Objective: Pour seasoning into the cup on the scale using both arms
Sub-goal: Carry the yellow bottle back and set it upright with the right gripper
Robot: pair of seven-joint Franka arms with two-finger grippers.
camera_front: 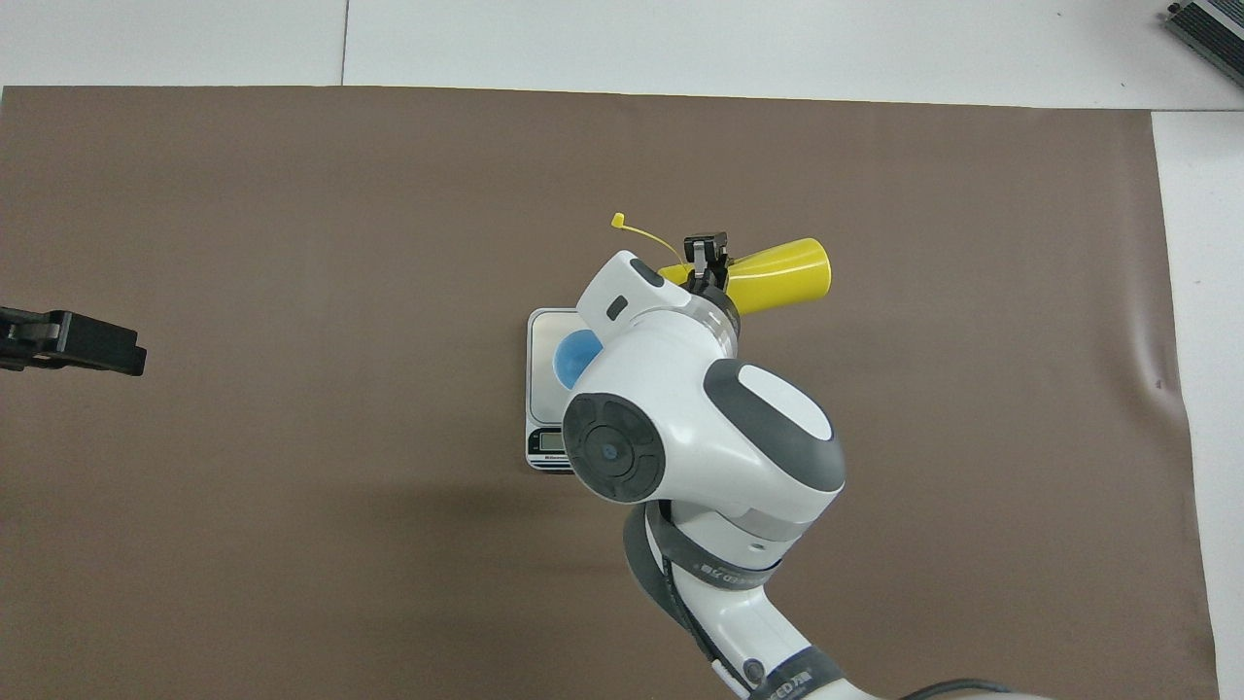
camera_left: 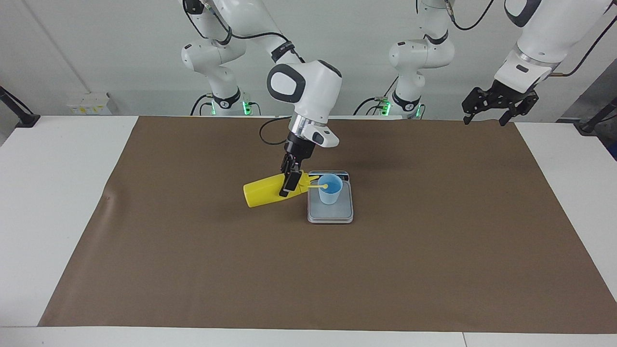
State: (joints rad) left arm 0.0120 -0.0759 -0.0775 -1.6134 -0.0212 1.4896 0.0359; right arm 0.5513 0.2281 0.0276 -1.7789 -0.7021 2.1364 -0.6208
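My right gripper [camera_left: 290, 183] [camera_front: 707, 256] is shut on the neck end of the yellow seasoning bottle [camera_left: 262, 193] [camera_front: 783, 271]. The bottle lies almost level in the air, its nozzle end toward the light-blue cup [camera_left: 330, 190] [camera_front: 572, 356]. Its thin tether with the cap [camera_left: 325, 185] [camera_front: 619, 222] sticks out in the air, clear of the cup. The cup stands upright on the silver-grey scale [camera_left: 332, 213] [camera_front: 542, 401], and my right arm hides part of both from above. My left gripper [camera_left: 499, 105] [camera_front: 76, 342] waits open and empty, raised over the mat's edge at the left arm's end.
A brown mat [camera_left: 193, 270] [camera_front: 292, 194] covers most of the white table [camera_left: 58, 193]. A black cable loop [camera_left: 270, 137] hangs from my right arm. The scale's display [camera_front: 551, 442] faces the robots.
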